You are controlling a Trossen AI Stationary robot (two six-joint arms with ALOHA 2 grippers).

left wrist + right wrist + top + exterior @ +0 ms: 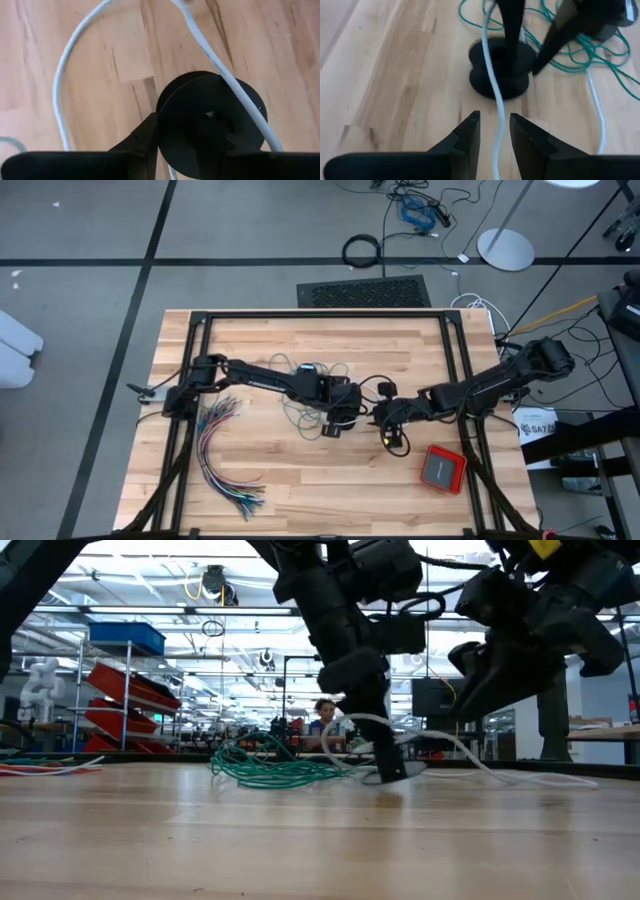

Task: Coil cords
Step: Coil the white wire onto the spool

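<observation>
Near the middle of the counter (300, 490), left claw (333, 423) pointing down on a black reel (480, 75); still closing around one side of it, though the fingers partly hide the contact. Right claw (494, 122) just beside, released, with the white cord (496, 135) passing through the gap and across the reel.

To wind well: hold the reel steady with the left, close the right softly on the white cord, then lead it around in even turns with light tension (no jerks, or the reel tips). Keep away from the teal-green cord (270, 770), lying in a loose heap just behind.

One container only: a red-orange case (443, 468) near the right arm, apart from the cords. Cannot see inside.
</observation>
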